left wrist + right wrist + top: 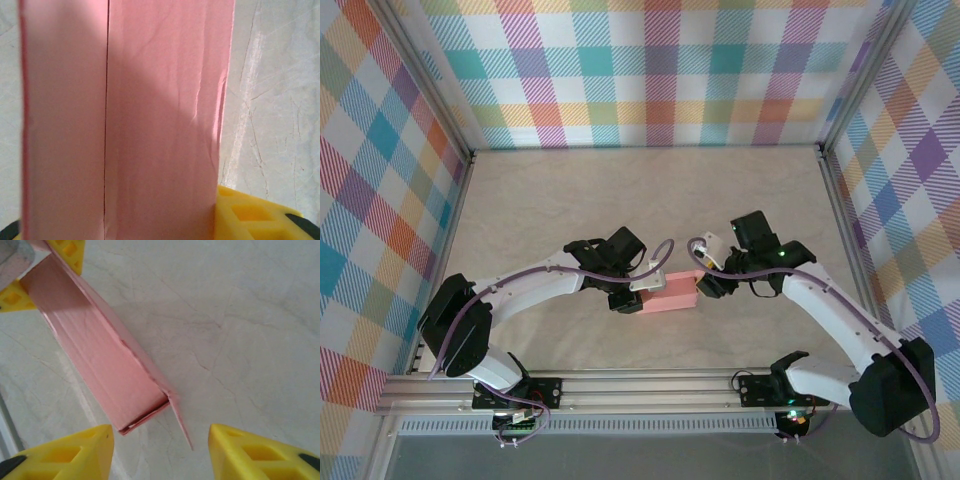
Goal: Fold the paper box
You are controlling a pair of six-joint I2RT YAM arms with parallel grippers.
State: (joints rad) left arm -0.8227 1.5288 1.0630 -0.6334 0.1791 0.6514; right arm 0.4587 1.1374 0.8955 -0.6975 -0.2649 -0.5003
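Observation:
The paper box (672, 296) is salmon-pink card, partly folded, lying low over the table between both arms. My left gripper (638, 293) grips its left end. In the left wrist view the paper box (150, 125) spans the frame, pressed against a yellow fingertip (250, 215). In the right wrist view the paper box (100, 350) runs diagonally, its open end and a loose thin flap (180, 422) toward me. The left gripper's yellow fingers (67, 251) clamp its far end. My right gripper (160, 460) is open just short of the box's near end.
The pale marbled tabletop (650, 200) lies behind the box, walled by plaid panels. An aluminium rail (650, 385) runs along the near edge by the arm bases.

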